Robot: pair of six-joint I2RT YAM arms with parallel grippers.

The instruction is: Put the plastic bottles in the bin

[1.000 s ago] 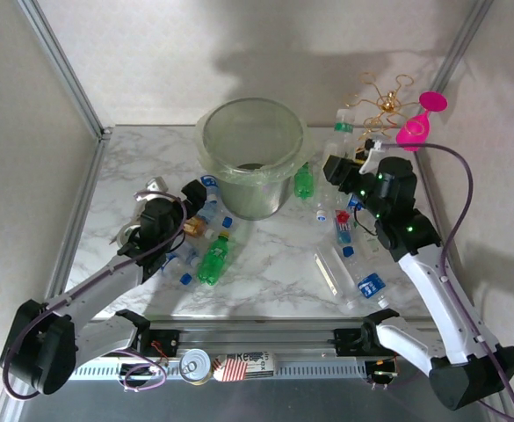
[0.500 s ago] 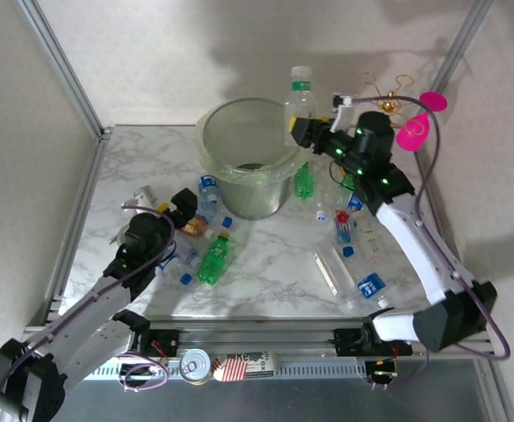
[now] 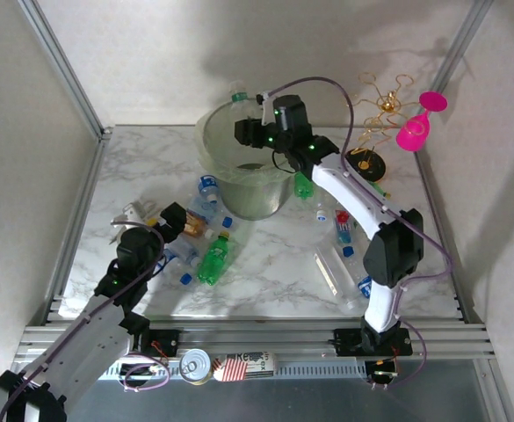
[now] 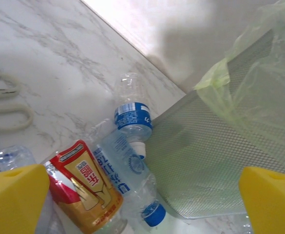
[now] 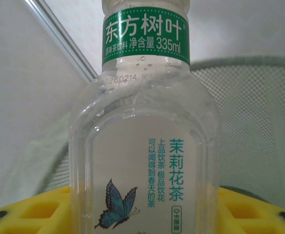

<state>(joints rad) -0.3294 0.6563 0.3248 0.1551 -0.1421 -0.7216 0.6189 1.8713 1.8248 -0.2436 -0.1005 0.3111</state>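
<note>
Clamping a clear bottle (image 5: 142,131) with a green neck band, the right fingers (image 5: 32,210) hold it upright by its lower body, cap end up. A second ago that arm was already raised above the bottles on the right of the worktop (image 3: 274,264). It has since swung across, so the clear bottle now hangs over the bin (image 3: 258,198), toward its far-left rim. By my reading the carry is done and only the release remains.

The left fingers (image 4: 15,195) stand wide apart and empty, drawn back a little, facing two blue-labelled bottles (image 4: 132,117) and a red-and-gold bottle (image 4: 86,190) lying at the bin's foot. More wait on the worktop, a green bottle (image 3: 213,261) among them.
</note>
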